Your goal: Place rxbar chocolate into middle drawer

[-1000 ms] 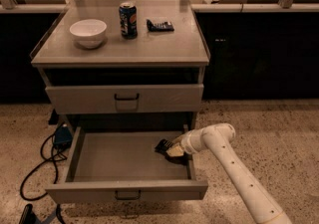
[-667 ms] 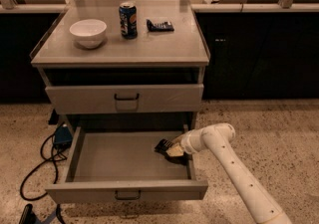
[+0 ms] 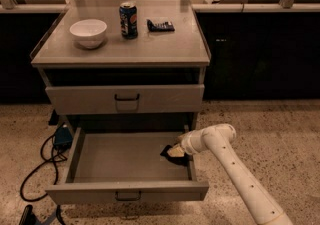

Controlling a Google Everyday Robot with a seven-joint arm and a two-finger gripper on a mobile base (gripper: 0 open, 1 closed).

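The middle drawer [image 3: 125, 190] is pulled out wide, and its grey floor shows. My gripper [image 3: 175, 151] reaches from the right into the drawer's right rear part, low over the floor. A small dark wrapper, the rxbar chocolate [image 3: 166, 153], is at the gripper's tip. It rests on the floor and is not held. The white arm [image 3: 235, 169] crosses the drawer's right wall.
The handled drawer above [image 3: 126, 99] is closed. On the cabinet top stand a white bowl [image 3: 88, 32], a blue soda can [image 3: 128, 20] and a flat dark packet [image 3: 160, 25]. A black cable and a blue box [image 3: 62, 136] lie on the floor at the left.
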